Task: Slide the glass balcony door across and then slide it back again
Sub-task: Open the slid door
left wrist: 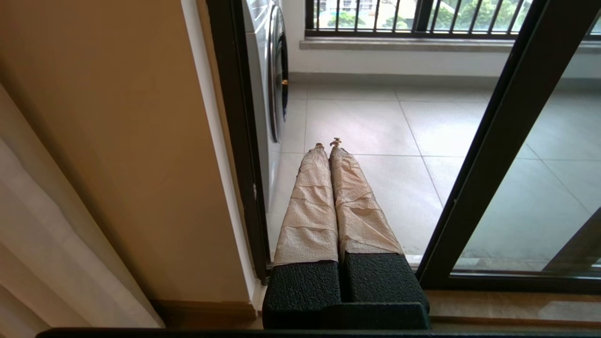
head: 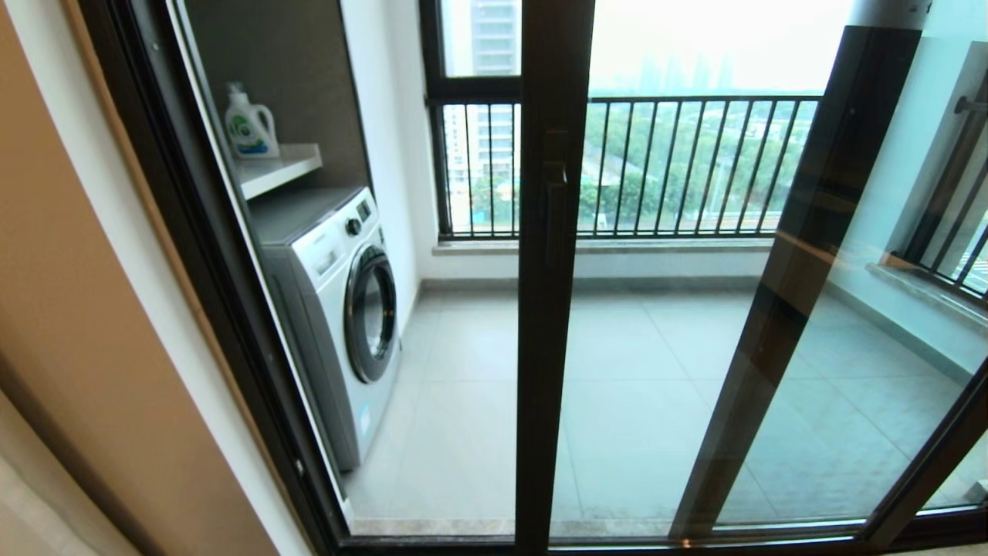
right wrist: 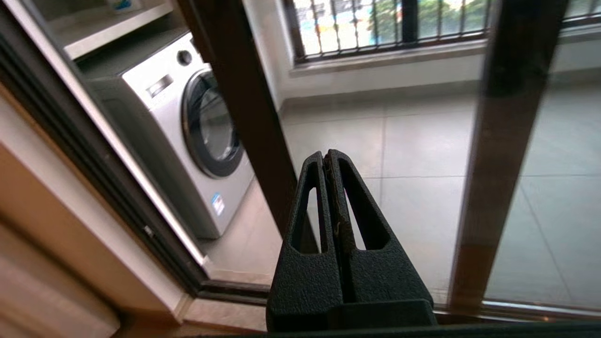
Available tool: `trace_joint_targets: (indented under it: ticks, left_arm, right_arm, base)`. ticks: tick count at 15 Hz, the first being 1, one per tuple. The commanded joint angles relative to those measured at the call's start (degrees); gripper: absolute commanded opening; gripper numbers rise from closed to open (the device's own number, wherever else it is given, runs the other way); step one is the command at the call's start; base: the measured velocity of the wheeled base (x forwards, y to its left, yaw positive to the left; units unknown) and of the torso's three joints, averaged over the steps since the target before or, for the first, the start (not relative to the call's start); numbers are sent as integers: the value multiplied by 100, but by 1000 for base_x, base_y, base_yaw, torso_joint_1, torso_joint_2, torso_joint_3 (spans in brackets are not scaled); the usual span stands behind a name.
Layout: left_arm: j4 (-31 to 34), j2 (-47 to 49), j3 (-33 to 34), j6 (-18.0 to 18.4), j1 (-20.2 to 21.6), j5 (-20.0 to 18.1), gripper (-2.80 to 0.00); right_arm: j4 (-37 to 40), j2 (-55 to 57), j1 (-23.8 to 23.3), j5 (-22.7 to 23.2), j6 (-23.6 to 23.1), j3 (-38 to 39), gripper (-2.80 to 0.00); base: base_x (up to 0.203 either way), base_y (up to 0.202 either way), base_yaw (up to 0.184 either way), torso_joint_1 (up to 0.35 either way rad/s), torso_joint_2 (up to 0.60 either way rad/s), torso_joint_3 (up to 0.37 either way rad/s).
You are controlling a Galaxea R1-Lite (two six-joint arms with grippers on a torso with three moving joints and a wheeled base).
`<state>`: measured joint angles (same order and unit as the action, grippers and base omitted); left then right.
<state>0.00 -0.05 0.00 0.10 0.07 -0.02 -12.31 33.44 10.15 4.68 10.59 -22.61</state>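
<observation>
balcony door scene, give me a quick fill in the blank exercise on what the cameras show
1. The bar handle on the glass balcony door runs ____.
2. Behind the glass, the washing machine stands on the robot's ____ side.
3. On the shelf above the washing machine stands a white ____.
4. The left gripper and the right gripper both have their fingers ____, holding nothing.

Missing words: vertically; left; bottle; shut

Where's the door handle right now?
In the head view the bar handle sits centre frame on the door's dark edge post, right of the washing machine and in front of the balcony railing.
</observation>
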Motion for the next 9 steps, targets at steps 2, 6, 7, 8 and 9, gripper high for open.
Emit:
trace_joint_targets:
  ticks: [2, 6, 7, 8, 9]
  left_arm:
    - [0, 14, 0, -1, 1, 2, -280]
    - [0, 14, 0, -1, 1, 2, -280]
    - [0, 14, 0, -1, 1, 2, -280]
    - [0, 14, 0, -1, 1, 2, -280]
    - [0, 14, 0, -1, 0, 2, -280]
  right_arm:
    - [-950, 2631, 1009, 20, -428, -914, -280]
    - [-1406, 4284, 2413, -285, -882, -2263, -280]
    - [-1442, 4677, 2611, -407, -969, -2569, -280]
    - [-1461, 5032, 2748, -484, -1019, -2865, -280]
    - [-1473, 5430, 2841, -546, -1048, -3174, -280]
  base:
    - [0, 0, 0, 0, 0, 0]
    - [0, 0, 0, 0, 0, 0]
    - [0, 0, 0, 0, 0, 0]
    - [0, 0, 0, 0, 0, 0]
    - [0, 0, 0, 0, 0, 0]
